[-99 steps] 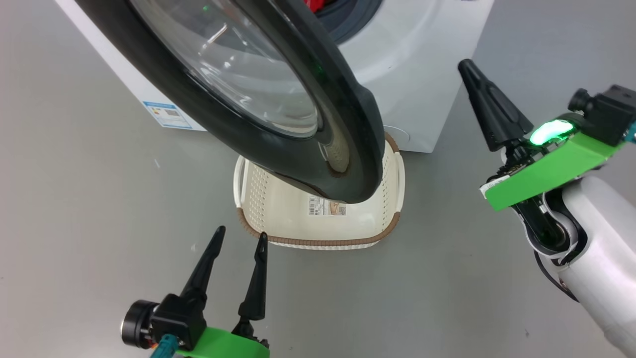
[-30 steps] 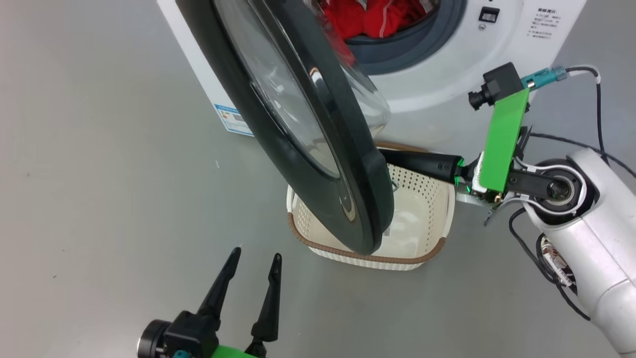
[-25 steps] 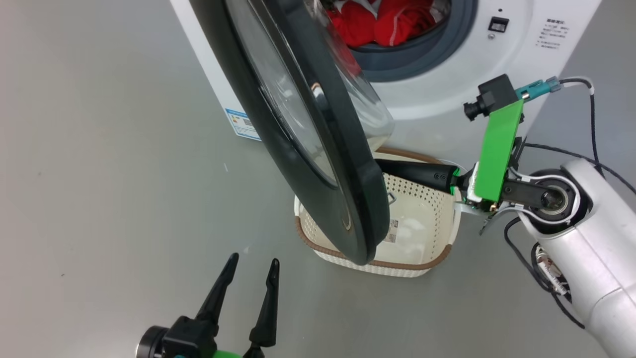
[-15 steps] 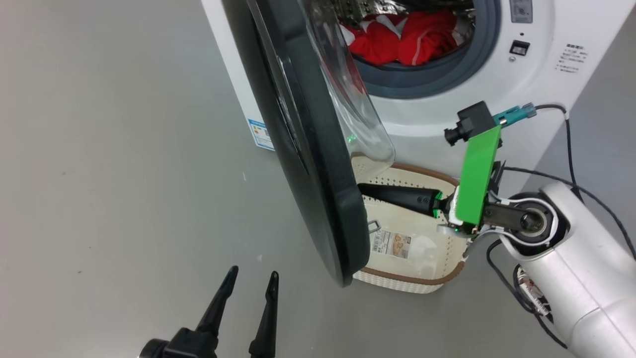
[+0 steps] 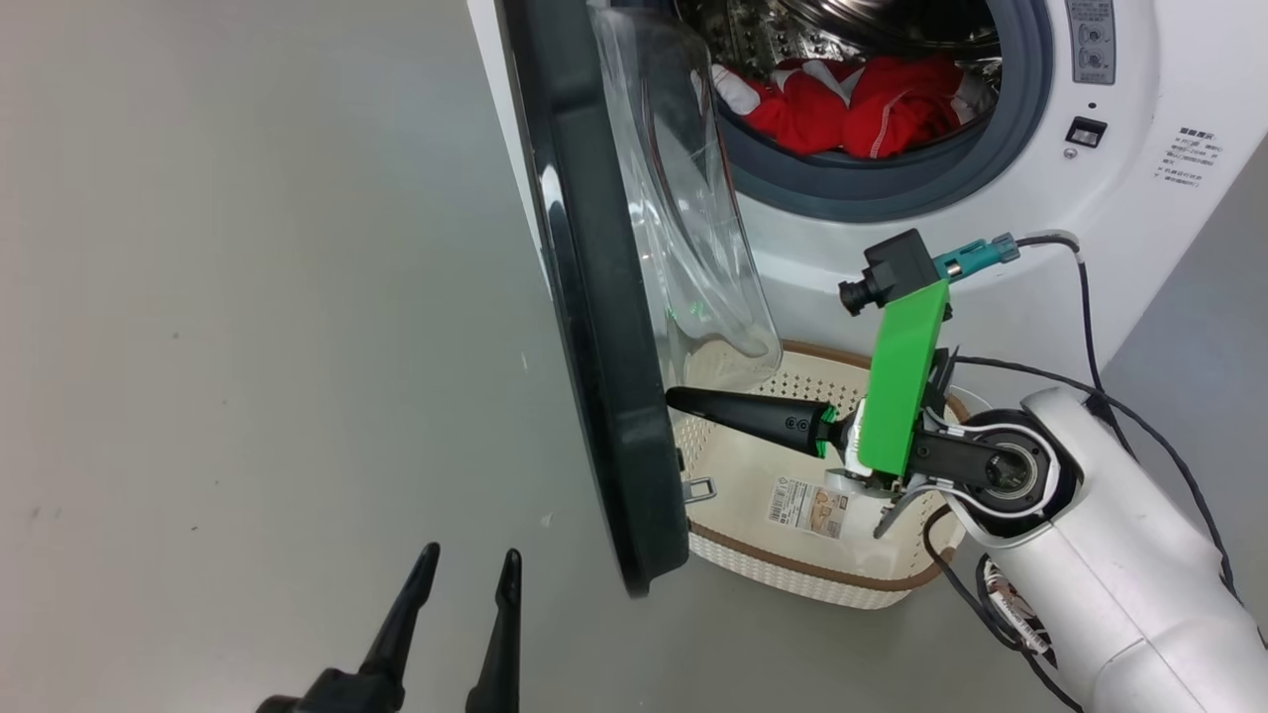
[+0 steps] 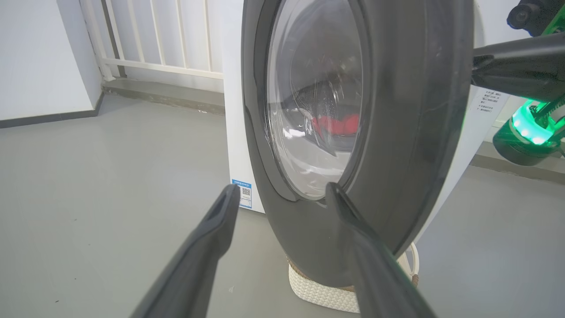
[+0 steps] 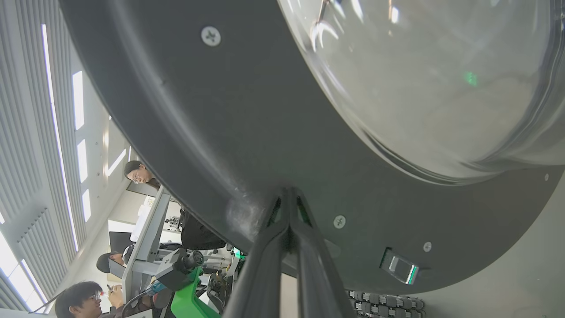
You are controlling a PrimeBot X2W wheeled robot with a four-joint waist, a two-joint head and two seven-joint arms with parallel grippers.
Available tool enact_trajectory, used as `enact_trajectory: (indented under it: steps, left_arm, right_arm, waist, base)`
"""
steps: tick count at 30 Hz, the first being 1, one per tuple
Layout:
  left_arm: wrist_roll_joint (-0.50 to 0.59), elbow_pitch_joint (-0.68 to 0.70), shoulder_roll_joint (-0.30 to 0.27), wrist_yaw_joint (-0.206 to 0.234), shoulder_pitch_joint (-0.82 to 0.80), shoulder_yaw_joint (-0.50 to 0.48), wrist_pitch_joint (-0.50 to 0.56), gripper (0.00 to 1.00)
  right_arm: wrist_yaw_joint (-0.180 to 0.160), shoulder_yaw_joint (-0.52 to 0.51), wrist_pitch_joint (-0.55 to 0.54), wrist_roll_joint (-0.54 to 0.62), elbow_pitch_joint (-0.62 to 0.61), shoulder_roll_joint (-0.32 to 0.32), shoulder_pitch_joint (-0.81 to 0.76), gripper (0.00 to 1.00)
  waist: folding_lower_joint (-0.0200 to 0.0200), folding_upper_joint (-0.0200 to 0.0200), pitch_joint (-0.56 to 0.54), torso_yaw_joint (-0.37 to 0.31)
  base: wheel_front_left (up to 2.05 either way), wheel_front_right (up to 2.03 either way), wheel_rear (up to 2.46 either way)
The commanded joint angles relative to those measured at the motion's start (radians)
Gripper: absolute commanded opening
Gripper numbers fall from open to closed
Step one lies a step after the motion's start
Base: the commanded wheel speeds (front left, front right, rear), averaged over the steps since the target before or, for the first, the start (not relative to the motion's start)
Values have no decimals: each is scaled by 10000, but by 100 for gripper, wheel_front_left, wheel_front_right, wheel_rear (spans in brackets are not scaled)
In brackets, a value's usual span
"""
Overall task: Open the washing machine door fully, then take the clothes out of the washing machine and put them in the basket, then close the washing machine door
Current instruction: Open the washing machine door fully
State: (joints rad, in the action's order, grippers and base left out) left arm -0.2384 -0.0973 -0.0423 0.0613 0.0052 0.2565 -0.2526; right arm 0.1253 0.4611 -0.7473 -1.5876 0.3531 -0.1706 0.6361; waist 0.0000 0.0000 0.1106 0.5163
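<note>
The washing machine door (image 5: pixel 604 396) stands edge-on, swung away from the white washing machine (image 5: pixel 1119 228), its glass bowl (image 5: pixel 684 228) bulging toward the drum. Red clothes (image 5: pixel 852 104) with white trim lie in the drum opening. The cream basket (image 5: pixel 792 584) sits on the floor below the opening, partly behind the door. My right gripper (image 5: pixel 679 399) is shut, and its tip (image 7: pixel 288 192) presses the door's dark inner rim (image 7: pixel 220 132) above the basket. My left gripper (image 5: pixel 466 579) hangs open, holding nothing, a little in front of the door's outer face (image 6: pixel 397 132).
Grey floor spreads to the left of the machine. A white railing (image 6: pixel 154 39) and a wall stand behind it. The door latch (image 7: pixel 399 267) juts from the inner rim. My right arm's cable (image 5: pixel 1090 327) loops beside the machine front. People (image 7: pixel 84 296) sit at a desk in the background.
The head camera has shifted. The door has swung further from the machine, from slanted to edge-on, with my shut right gripper against its inner side. The left gripper stays open.
</note>
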Motion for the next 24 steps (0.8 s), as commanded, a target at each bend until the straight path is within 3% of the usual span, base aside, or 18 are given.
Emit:
enact_trajectory:
  steps: [1,24]
  left_arm:
    - [70,348,-79,36,-49,-391,-92,100]
    - [-2,561,-79,183,7,-530,-92,100]
  right_arm:
    - [54,120,65,185,-292,310,49,0]
    - [54,605,298,323,-276,639,259,0]
  waist:
    - [0,0,26,28]
    - [0,0,115,87]
  base:
    - [0,0,0]
    - [0,0,0]
